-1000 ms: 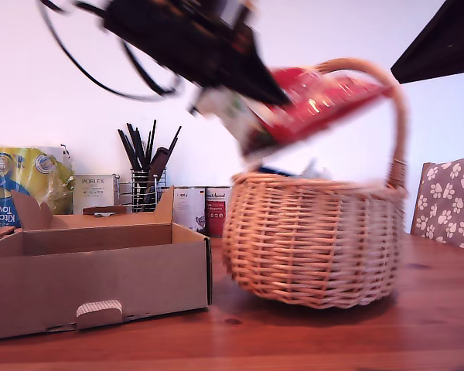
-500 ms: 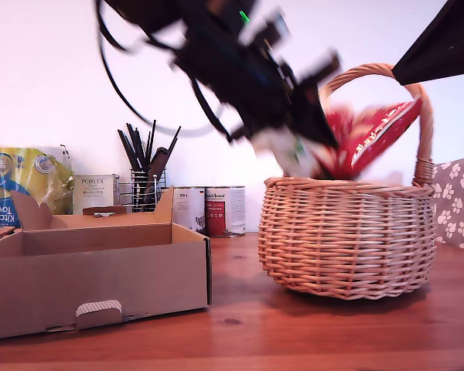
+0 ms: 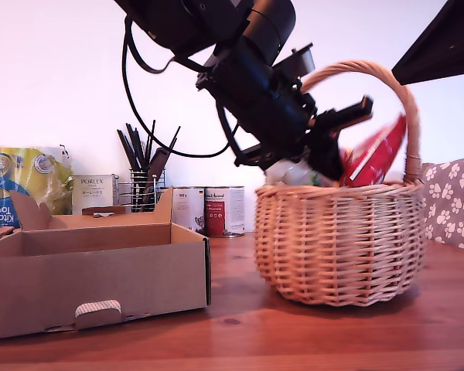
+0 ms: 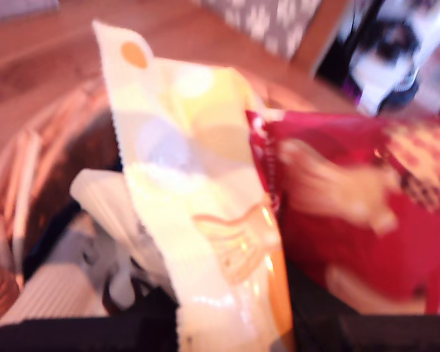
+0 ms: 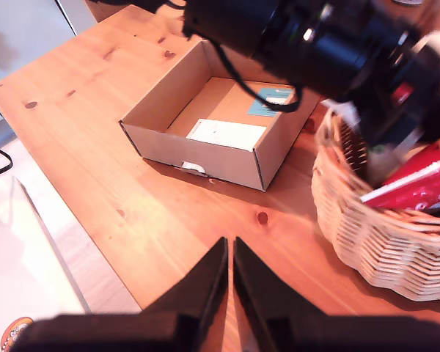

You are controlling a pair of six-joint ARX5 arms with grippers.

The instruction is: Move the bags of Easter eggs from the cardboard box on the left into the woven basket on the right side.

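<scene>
Two packets, a cream bag (image 4: 198, 213) and a red bag (image 3: 375, 152), sit pinched in my first gripper (image 3: 329, 158) inside the woven basket (image 3: 340, 239); best lower before releasing. My second gripper (image 5: 231, 282) hangs closed, empty.

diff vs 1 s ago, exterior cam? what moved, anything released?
My first gripper came down from above the woven basket to its rim, lowering the red bag under the handle. Whether the bag is released is unclear. The basket slid toward the exterior view's right, then back a little. The cardboard box, tins and utensil holder stayed put.
</scene>
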